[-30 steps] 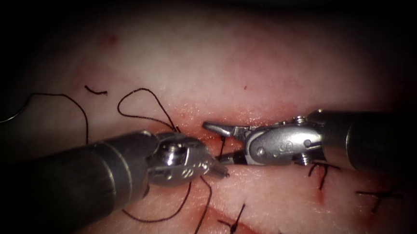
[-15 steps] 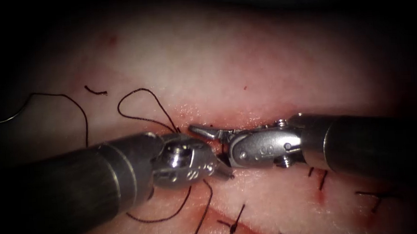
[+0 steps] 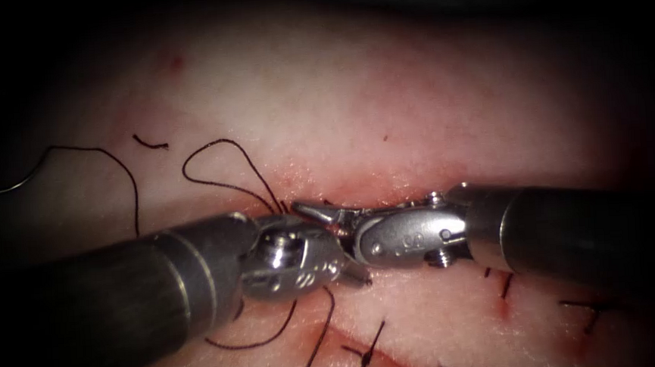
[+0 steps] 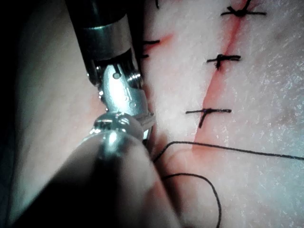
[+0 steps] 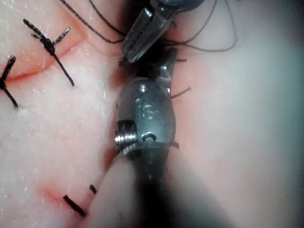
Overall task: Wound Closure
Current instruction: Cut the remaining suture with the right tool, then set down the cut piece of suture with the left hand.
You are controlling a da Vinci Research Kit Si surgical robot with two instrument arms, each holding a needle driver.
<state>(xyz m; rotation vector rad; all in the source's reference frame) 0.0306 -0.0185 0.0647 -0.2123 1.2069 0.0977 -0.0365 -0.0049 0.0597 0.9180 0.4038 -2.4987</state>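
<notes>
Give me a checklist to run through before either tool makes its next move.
1. Needle free of both tools: ok. It lies on the tissue at the far left, and neither tool holds it.
2. Left tool grip: the jaws look shut. Whether thread is between them: cannot tell.
3. What the right tool holds: cannot tell.
4. Room between the tools: not ok. Their tips crowd together over the cut.
5. Slack in the thread: ok. It lies in loose loops on the tissue.
6. Finished stitches: ok. They are knotted across the cut.

Two claws tip to tip — left claw, right claw
</notes>
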